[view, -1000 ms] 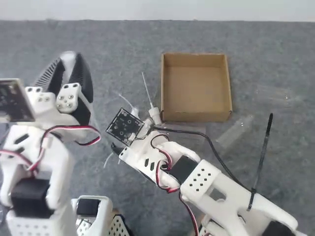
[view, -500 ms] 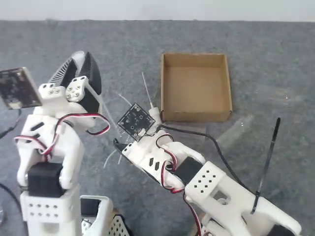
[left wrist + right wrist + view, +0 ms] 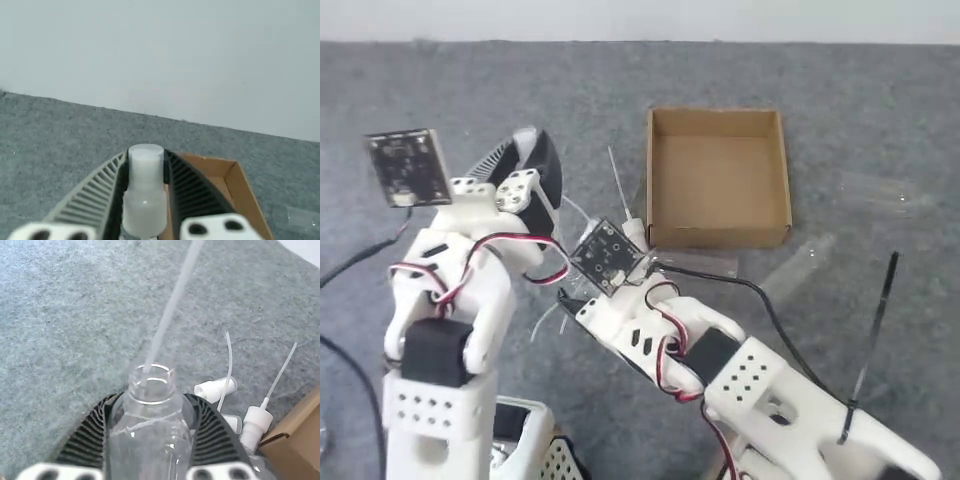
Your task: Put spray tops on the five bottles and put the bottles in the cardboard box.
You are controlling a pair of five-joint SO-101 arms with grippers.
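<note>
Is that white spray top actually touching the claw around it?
Touching. The left wrist view shows the left gripper clamped against both sides of the spray top.

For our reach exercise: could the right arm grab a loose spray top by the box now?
No: the right gripper is shut on a bottle. The spray tops lie in the open beside the box, but its jaws are full.

Soft, even light fills the room. The white spray top [image 3: 145, 200] in the left gripper [image 3: 146, 154] looks bright against the grey carpet. The clear bottle [image 3: 150, 440] in the right gripper [image 3: 151, 399] catches mild glints. Shadows beneath them are faint.
</note>
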